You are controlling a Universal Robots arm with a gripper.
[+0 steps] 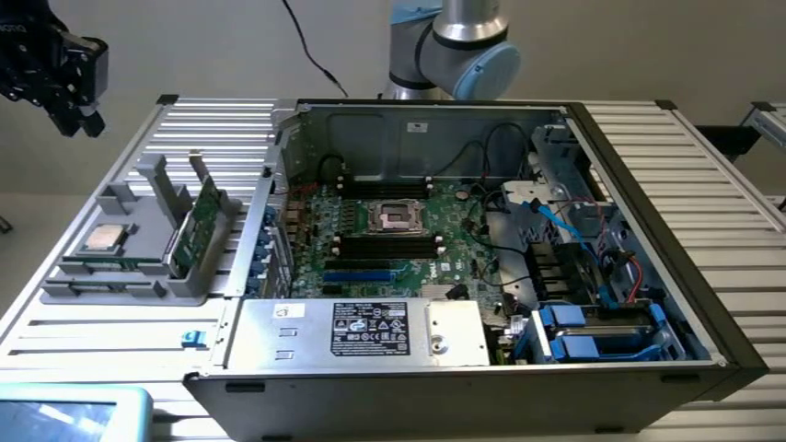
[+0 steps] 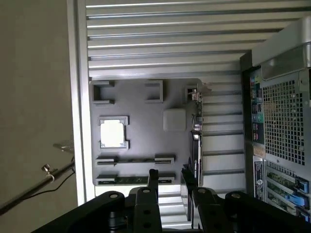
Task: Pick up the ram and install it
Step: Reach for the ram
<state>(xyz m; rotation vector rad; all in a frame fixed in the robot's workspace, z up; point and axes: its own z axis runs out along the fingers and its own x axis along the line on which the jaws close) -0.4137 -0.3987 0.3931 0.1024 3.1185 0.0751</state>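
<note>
Black metal fingers of my end effector stand apart, clamped on nothing, and the pale metal of the counter shows through the gap between them. I hang high over the corner of the ribbed aluminium counter, well apart from everything on it.

Nearest below me lies a flat grey plastic holder tray with raised brackets and slots. The ram, a long, thin green circuit-board stick with dark chips on its face, stands upright on its long edge in a slot along the side of the tray closest to the exterior camera. A square silver processor chip rests flat in its own framed seat in the tray, apart from the ram.

Just beside the tray, on the exterior view's right, lies an open grey metal computer case. Inside it a large green motherboard lies flat, with long black memory slots on either side of a square metal processor socket. A silver power supply box with a printed label sits at the case's near edge.

Behind the case rises my grey arm with its pale blue joint cap.
</note>
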